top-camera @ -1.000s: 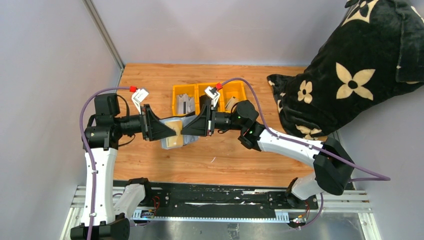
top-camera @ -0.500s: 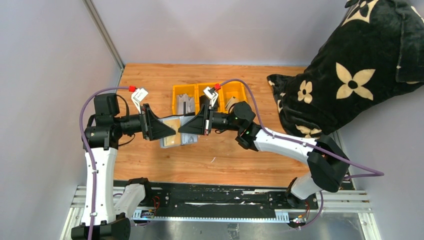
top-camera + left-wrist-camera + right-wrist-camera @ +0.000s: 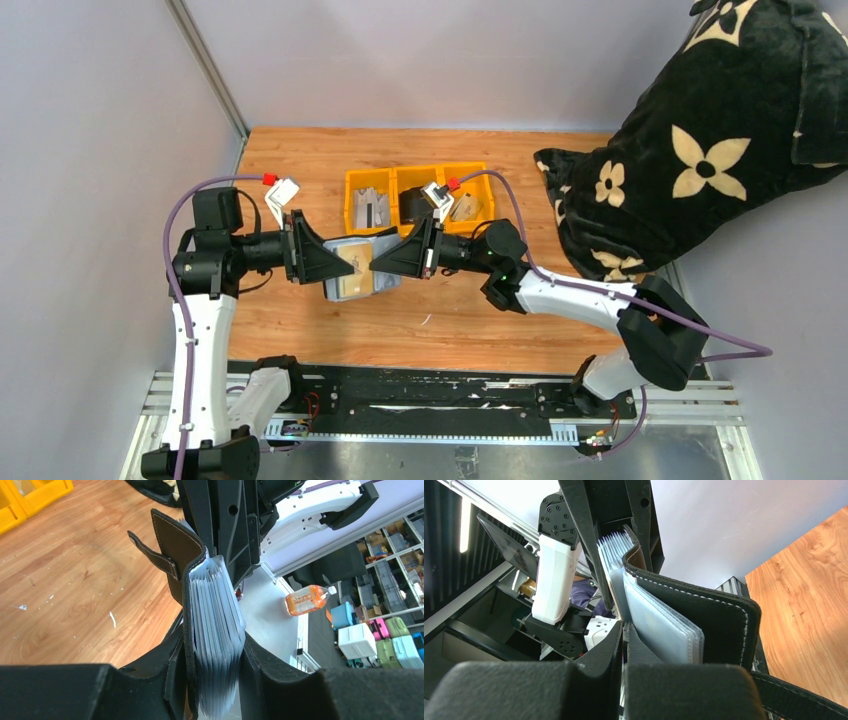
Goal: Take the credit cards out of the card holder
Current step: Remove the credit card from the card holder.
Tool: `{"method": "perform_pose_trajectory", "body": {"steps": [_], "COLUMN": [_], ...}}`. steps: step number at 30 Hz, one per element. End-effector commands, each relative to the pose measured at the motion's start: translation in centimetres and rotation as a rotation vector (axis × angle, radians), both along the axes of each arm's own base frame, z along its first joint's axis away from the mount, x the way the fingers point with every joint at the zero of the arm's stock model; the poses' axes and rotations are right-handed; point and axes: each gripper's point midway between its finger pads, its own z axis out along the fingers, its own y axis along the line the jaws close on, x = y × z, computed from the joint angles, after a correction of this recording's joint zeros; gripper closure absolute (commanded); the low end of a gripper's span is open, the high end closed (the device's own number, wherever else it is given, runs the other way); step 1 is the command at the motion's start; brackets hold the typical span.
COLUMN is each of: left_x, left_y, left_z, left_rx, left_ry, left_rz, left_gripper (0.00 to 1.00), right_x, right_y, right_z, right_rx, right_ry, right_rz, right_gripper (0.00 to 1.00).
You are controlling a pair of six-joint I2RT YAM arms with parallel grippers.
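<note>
Over wood table (image 3: 300, 165), L claw (image 3: 342, 266) clamps card holder (image 3: 172, 542); R claw (image 3: 624, 647) shut, touching it.

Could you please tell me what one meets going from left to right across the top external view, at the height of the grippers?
left gripper → card holder → right gripper → black flowered cushion

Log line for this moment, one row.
left gripper: shut on card holder | right gripper: shut at holder's open edge, pinch contents unclear | credit cards: tan one visible in holder
</note>
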Motion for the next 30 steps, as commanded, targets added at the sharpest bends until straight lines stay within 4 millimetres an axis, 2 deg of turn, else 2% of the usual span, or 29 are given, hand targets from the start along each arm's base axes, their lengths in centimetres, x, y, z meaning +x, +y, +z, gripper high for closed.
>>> {"method": "perform_pose_trajectory", "body": {"steps": [1,7,10,13,16,21,30], "left_x": [-2.1,-2.2,-2.1,-2.0,-1.8,-1.5,-1.4], "left_y": [-0.6,-0.6,-0.6,-0.6,-0.5,-0.5,-0.4], "left_z": [2.3,2.5,2.5,2.5,2.4,2.2,2.4], "left_rx": [-0.086,-0.086,-0.081,-0.076,-0.068,-0.056,-0.049], "left_ry": [-0.022,-0.024,-0.027,-0.027,-0.024,-0.023,-0.029], "left_rz": [-0.101,-0.101,-0.096,-0.089,-0.079,-0.064,-0.057], "left_gripper": [0.64,0.64,0.64,0.64,0.65,0.65,0.65], "right_x": [1.2,1.1,0.9,0.1,-0.5,-1.3,-1.3], "right_y": [-0.8,-1.2,-1.1,-1.1,-1.4,-1.3,0.5], "right_z": [-2.1,-2.4,-1.8,-0.3,1.2,2.6,1.6], "right_rx": [-0.066,-0.095,-0.081,-0.029,0.031,0.065,0.022], "right_ry": [0.01,-0.012,-0.017,-0.032,-0.049,-0.066,-0.056], "right_rz": [-0.06,-0.077,-0.061,-0.015,0.017,0.052,0.077], "right_gripper": [1.0,1.0,1.0,0.75,0.67,0.65,0.64]}}
